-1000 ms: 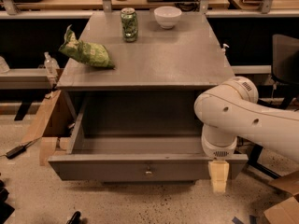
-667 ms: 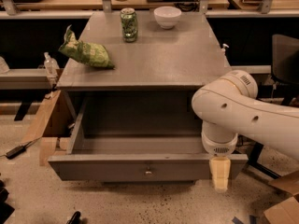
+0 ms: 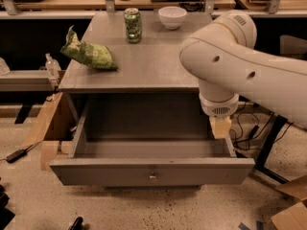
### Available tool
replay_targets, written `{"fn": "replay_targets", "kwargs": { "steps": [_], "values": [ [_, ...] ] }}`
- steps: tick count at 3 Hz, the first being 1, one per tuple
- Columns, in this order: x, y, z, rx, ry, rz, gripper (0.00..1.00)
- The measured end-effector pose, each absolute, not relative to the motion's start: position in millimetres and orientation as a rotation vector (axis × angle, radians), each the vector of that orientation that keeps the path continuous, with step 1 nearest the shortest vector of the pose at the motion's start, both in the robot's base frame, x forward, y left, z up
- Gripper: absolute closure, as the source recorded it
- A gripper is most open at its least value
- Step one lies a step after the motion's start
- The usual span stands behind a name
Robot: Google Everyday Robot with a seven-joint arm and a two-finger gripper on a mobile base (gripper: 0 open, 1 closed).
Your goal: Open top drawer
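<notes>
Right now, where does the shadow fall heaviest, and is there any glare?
Camera view: the heaviest shadow lies at the back of the open top drawer, under the table; the table's surface is evenly lit, with no harsh glare; the claw, over the drawer's right side, is lit.

The top drawer (image 3: 105, 172) cavity is accessible from above. The gripper (image 3: 220, 127) hangs over its right side, and the arm (image 3: 249, 66) obstructs access there.
</notes>
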State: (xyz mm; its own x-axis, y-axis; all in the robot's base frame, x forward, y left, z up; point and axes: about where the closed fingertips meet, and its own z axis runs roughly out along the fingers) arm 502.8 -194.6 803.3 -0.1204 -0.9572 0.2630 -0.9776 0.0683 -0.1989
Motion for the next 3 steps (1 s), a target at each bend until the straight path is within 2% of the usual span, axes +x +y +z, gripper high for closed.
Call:
{"fn": "replay_targets", "kwargs": {
  "steps": [2,3],
  "values": [
    [503,-195,806,2.040,-2.261,0.512,0.96],
    [505,-195,768,2.077,-2.281,0.379,1.00]
  ]
}}
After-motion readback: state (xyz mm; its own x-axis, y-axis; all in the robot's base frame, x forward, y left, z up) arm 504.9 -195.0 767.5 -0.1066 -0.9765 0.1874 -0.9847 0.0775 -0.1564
